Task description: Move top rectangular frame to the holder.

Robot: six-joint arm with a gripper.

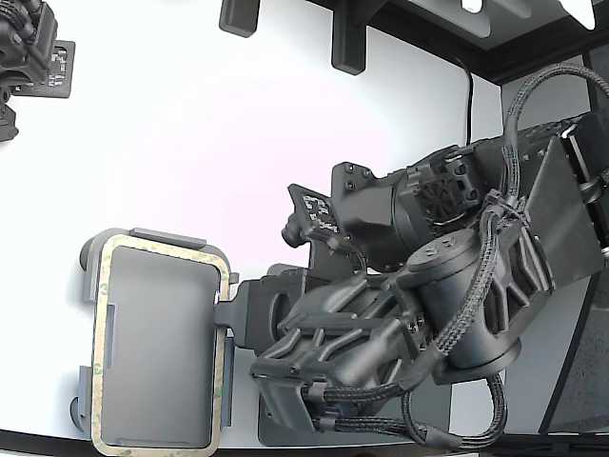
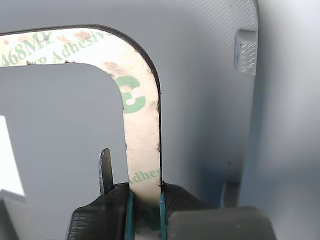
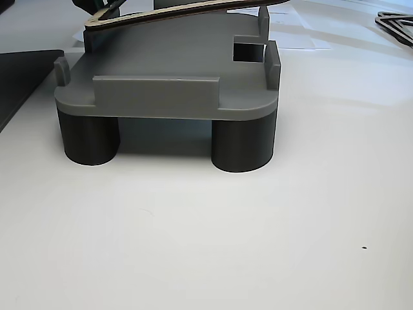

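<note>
**Frame pinched above the holder**

Dark fingertips [image 2: 107,210] of mine fill the near edge of the wrist view, closed on one long side of the frame [image 2: 142,145]. My hand [image 2: 145,210] grips that rim from both faces, with teal pad edges showing against it. Printed adhesive-liner lettering runs along the tan strip, and its rounded corner curves away ahead of me.

Beyond my grip lies the holder [image 2: 210,100], light grey, with a raised tab [image 2: 246,52] off to one side of the frame's corner. In the exterior view the frame [image 1: 162,249] sits over the holder [image 1: 166,233], its outline roughly matching the tray's, and my hand [image 1: 226,314] reaches it from the exterior view's right.

From the low other view, the frame [image 3: 174,14] is tilted above the holder [image 3: 168,97]; I cannot tell whether its low end touches. Round feet [image 3: 88,139] carry the holder on the white desk [image 3: 206,245]. A dark mat [image 3: 26,74] lies just beside it.
</note>
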